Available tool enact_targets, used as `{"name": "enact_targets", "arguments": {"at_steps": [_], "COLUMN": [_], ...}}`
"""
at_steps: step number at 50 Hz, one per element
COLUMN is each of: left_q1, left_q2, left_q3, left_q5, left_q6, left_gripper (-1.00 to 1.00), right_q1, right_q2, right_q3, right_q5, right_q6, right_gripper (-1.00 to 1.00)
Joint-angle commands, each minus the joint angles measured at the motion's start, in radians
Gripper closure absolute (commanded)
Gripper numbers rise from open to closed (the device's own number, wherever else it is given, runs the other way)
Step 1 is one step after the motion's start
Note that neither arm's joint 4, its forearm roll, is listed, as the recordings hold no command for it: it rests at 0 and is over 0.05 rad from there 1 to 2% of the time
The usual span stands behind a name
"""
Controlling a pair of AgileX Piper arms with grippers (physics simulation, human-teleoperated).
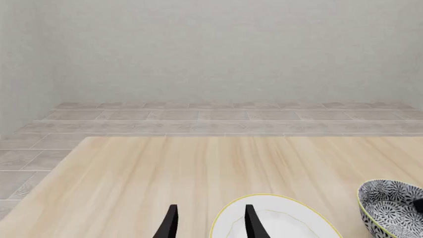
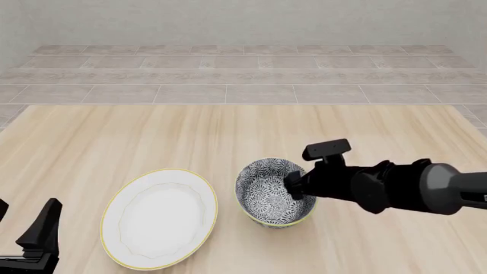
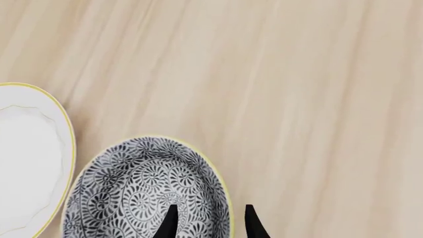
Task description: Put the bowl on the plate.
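The bowl, patterned dark grey and white with a yellow-green rim, sits on the wooden table just right of the white plate. The two do not touch. My right gripper is at the bowl's right rim. In the right wrist view this gripper is open, with one finger inside the bowl and the other outside its rim; the plate lies beside the bowl. My left gripper stands open at the table's near left corner, holding nothing. In its wrist view, the gripper faces the plate and the bowl.
The light wooden table stretches away behind the dishes to its far edge. Beyond it lie a tiled floor and a grey wall. The right arm reaches in from the right at bowl height.
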Motion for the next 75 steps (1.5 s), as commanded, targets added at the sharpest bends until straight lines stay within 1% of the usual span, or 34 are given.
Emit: {"name": "enact_targets", "arguments": {"at_steps": [1,12,25,26,29,37,48,55,70,72,74,75], "left_q1": [0.000,0.000,0.000,0.000,0.000,0.000,0.000,0.000,0.000,0.000,0.000,0.000], "left_q2": [0.000,0.000,0.000,0.000,0.000,0.000,0.000,0.000,0.000,0.000,0.000,0.000], "left_q3": [0.000,0.000,0.000,0.000,0.000,0.000,0.000,0.000,0.000,0.000,0.000,0.000], "left_q5": [0.000,0.000,0.000,0.000,0.000,0.000,0.000,0.000,0.000,0.000,0.000,0.000], "left_q6": [0.000,0.000,0.000,0.000,0.000,0.000,0.000,0.000,0.000,0.000,0.000,0.000], "left_gripper": [-1.00,-1.00,-1.00,-1.00,-1.00,-1.00,-1.00,-1.00,-1.00,-1.00,-1.00,-1.00], "right_q1": [0.006,0.006,0.009,-0.001,-0.009,-0.012,-0.037,-0.043,-0.026,-0.024,-0.011,-0.012], "right_q2": [0.019,0.028,0.025,0.022,0.015,0.008,0.001,-0.010,-0.057,-0.059,-0.061,-0.063], "right_q3": [0.014,0.018,0.018,0.020,0.022,0.022,0.032,0.036,0.027,0.027,0.026,0.026], "right_q5": [-0.029,-0.036,-0.039,-0.041,-0.044,-0.040,-0.044,-0.040,-0.015,-0.015,-0.016,-0.016], "right_q6": [0.022,0.026,0.018,0.012,0.000,-0.008,-0.021,-0.012,0.006,0.016,0.039,0.036], "right_gripper": [-1.00,-1.00,-1.00,1.00,1.00,1.00,1.00,1.00,1.00,1.00,1.00,1.00]}}
